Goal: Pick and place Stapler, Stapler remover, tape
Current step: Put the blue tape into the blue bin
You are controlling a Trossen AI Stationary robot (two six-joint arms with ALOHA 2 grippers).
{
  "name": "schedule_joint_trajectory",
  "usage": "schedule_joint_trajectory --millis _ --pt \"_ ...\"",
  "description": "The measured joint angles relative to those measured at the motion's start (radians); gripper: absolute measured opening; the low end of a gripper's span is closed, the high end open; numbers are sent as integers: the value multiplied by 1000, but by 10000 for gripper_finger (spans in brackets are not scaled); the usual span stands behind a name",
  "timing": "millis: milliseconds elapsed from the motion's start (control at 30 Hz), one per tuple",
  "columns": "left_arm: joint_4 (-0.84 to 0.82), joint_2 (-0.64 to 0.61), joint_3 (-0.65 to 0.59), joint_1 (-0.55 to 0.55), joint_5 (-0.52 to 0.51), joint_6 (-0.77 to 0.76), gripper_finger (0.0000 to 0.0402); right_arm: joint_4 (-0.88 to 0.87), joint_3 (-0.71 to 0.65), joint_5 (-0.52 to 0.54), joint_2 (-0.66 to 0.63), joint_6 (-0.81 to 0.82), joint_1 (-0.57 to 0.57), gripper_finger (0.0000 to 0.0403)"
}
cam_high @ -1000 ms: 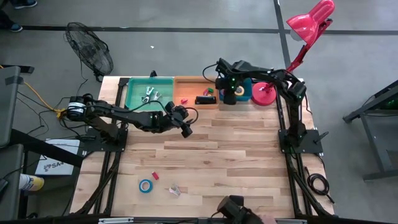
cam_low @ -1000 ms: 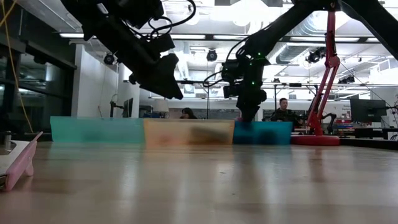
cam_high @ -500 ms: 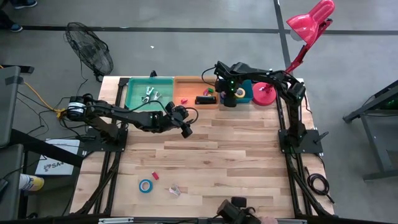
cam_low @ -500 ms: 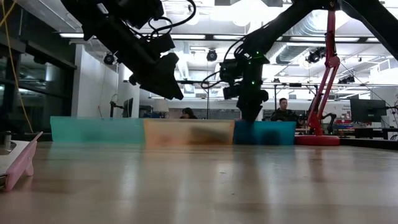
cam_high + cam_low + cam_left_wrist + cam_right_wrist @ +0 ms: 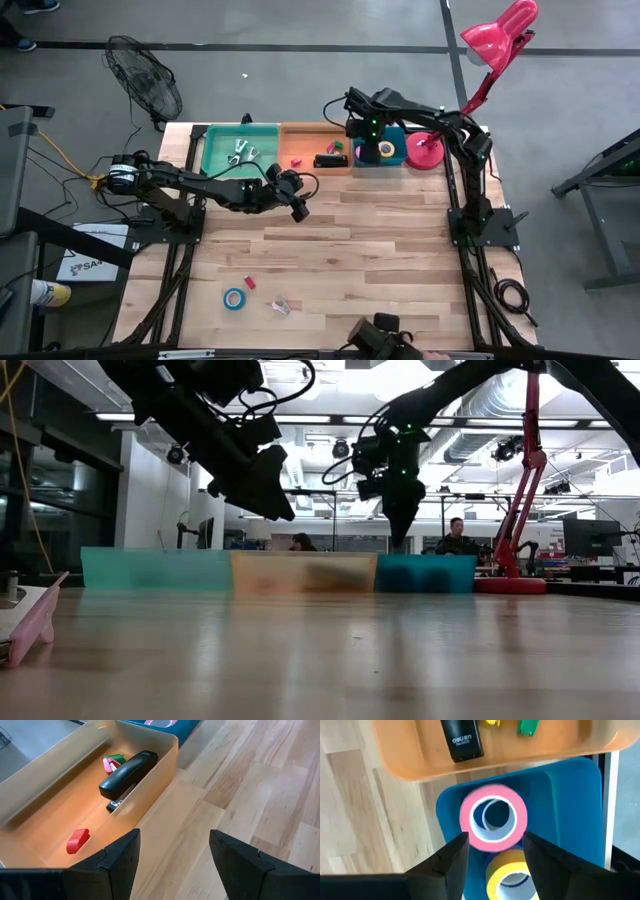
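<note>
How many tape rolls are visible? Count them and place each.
3. A pink roll and a yellow roll lie in the blue bin; a light blue roll lies out on the table. Others may hide beneath them.

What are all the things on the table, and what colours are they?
Green bin: one, far edge, small metal pieces inside.
Orange bin: one, middle of the row of bins.
Stapler: one, black, in the orange bin.
Small bits: red, pink and green, in the orange bin.
Blue bin: one, next to the orange bin.
Tape: pink roll and yellow roll in the blue bin; light blue roll on the near table.
Lamp: one, pink, far right corner.
Fan: one, black, on the floor.
Left gripper: open, above bare table beside the orange bin.
Right gripper: open, above the blue bin.
</note>
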Motion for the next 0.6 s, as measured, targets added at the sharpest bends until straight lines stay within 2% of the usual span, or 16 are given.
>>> schedule_joint_trajectory --millis 233,467,600 --pt "-27 0 0 0 1 -5 234 -91 24 7 -18 63 0 177" --pt "-120 0 0 0 4 -34 234 -118 23 -71 -107 121 15 175" --pt "-211 -13 -1 0 7 -80 234 -119 23 -80 -161 140 38 173"
